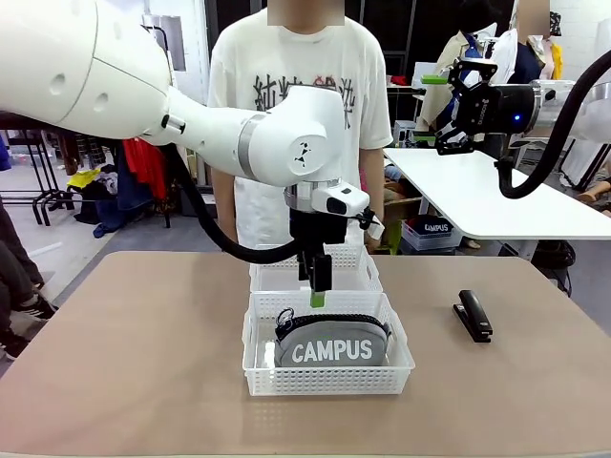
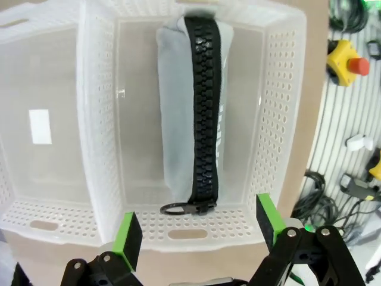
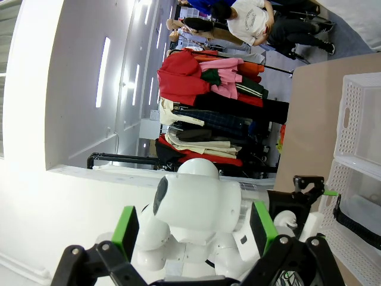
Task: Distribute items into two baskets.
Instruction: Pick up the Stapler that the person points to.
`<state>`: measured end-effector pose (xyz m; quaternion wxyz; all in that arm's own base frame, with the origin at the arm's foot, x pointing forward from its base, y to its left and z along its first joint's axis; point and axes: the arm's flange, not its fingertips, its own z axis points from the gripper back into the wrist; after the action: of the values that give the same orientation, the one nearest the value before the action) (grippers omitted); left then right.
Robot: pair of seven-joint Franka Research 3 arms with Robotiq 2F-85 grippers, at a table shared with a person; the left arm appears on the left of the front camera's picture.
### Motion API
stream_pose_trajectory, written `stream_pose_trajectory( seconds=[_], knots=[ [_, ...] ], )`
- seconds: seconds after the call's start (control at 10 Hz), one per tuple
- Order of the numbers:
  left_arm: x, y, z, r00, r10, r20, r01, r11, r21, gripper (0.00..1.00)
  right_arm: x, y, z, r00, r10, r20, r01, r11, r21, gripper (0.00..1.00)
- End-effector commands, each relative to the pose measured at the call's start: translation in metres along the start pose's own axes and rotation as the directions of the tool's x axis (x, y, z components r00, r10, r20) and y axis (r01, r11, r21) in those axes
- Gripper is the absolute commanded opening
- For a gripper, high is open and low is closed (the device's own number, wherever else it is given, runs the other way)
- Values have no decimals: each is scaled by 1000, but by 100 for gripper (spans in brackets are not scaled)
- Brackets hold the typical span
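We found the CAMPUS pouch (image 1: 331, 345) in the near basket (image 1: 329, 380), lower centre, the left gripper (image 2: 196, 231) above it, fingers apart and empty. The stapler (image 1: 474, 315) lay on the table (image 1: 143, 363), centre right; the right gripper (image 1: 441, 113), upper right, stood open-jawed. Next, we judged: stapler into the far basket (image 1: 277, 278).

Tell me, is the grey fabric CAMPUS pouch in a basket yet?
In: the grey fabric CAMPUS pouch sits inside the nearer white perforated plastic basket, walls on all sides.
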<state>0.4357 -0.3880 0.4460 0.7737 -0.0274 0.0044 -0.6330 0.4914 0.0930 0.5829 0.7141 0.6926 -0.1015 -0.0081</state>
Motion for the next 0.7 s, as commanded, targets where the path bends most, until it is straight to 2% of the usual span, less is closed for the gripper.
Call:
stream_pose_trajectory(
  seconds=[0.0,0.3,0.5,0.6],
  knots=[
    [-28,-2,25,978,184,102,-181,983,-35,100,-1,1,-1,1000,1,1,-1,1000,4,100],
    [-91,6,75,883,425,201,-408,905,-120,100,-1,1,-1,1000,1,1,-1,1000,4,100],
    [-131,8,92,769,587,253,-557,809,-188,100,-1,1,-1,1000,1,1,-1,1000,4,100],
    [-146,6,97,705,642,301,-598,767,-233,100,-1,1,-1,1000,1,1,-1,1000,4,100]
  ],
)
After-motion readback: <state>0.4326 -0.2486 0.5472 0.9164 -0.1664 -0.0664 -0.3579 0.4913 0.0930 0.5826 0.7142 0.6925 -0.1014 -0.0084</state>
